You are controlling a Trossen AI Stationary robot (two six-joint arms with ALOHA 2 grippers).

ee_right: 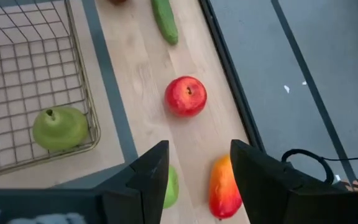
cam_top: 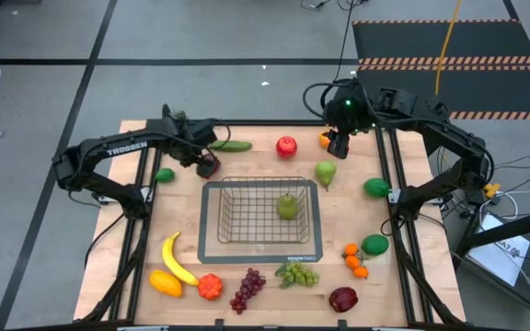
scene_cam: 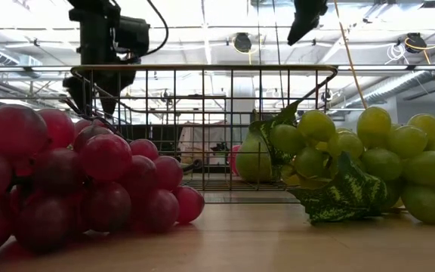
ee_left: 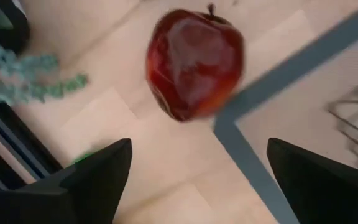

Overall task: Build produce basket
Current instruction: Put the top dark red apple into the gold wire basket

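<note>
The wire basket point(cam_top: 217, 204) sits mid-table on its dark grey base, and one green pear point(cam_top: 287, 206) lies inside. My left gripper point(ee_left: 199, 149) is open and hovers over a dark red apple point(ee_left: 194, 62) lying on the wood by the base's far left corner. My right gripper point(ee_right: 199, 152) is open above a green pear point(ee_right: 171, 186) and an orange-red fruit point(ee_right: 224, 186) near the far edge. It touches neither. A red apple point(ee_right: 186, 96) and a cucumber point(ee_right: 165, 18) lie to the left of them. In the high view the left gripper point(cam_top: 208, 165) and right gripper point(cam_top: 338, 145) flank the basket's far side.
Along the near edge lie a banana point(cam_top: 178, 260), an orange-yellow piece point(cam_top: 165, 282), red grapes point(cam_top: 247, 290), green grapes point(cam_top: 297, 274) and a dark apple point(cam_top: 343, 299). Small oranges point(cam_top: 355, 260) and two green balls point(cam_top: 375, 188) point(cam_top: 374, 245) lie right of the basket, and a lime point(cam_top: 165, 174) left.
</note>
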